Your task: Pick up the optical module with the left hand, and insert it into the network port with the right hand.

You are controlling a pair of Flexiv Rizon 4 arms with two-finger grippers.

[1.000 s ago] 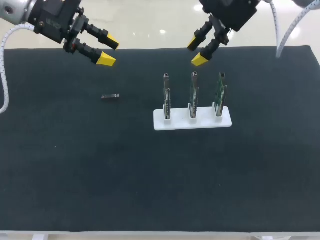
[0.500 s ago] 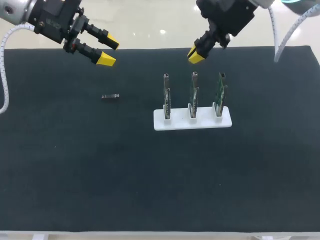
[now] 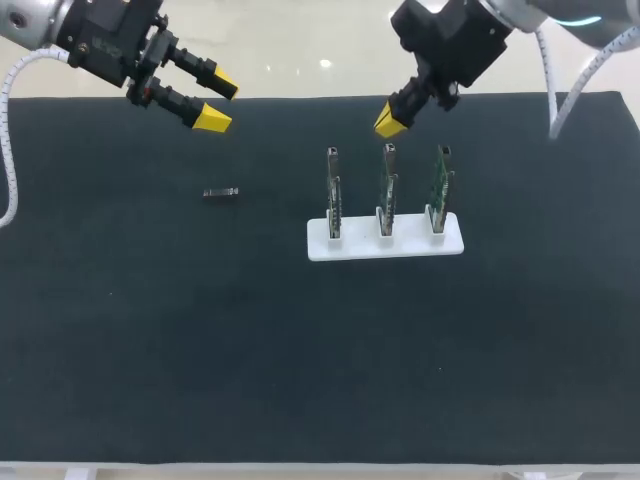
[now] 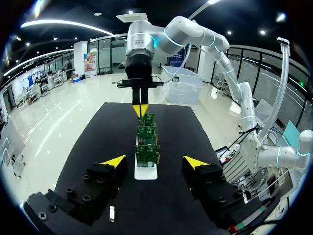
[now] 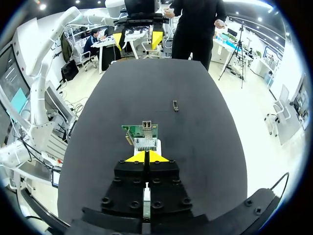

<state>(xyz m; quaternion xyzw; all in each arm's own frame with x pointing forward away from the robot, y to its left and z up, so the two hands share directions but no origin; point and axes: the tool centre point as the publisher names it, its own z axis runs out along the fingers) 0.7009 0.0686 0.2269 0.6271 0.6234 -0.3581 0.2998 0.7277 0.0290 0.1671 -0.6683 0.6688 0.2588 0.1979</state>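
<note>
A white stand [image 3: 360,246] with 3 slots sits on the black mat [image 3: 200,340].

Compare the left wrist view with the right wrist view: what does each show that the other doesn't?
Only the left wrist view separates the three boards in their row. Only the right wrist view shows the optical module lying clear of the left hand. Both show the module, the left hand open and the right hand shut.

Only the right gripper [image 3: 390,122] moves here: its yellow fingertips [image 3: 388,124] go from spread apart to pinched together, and it drifts a bit closer to the middle circuit board [image 3: 387,190].
</note>
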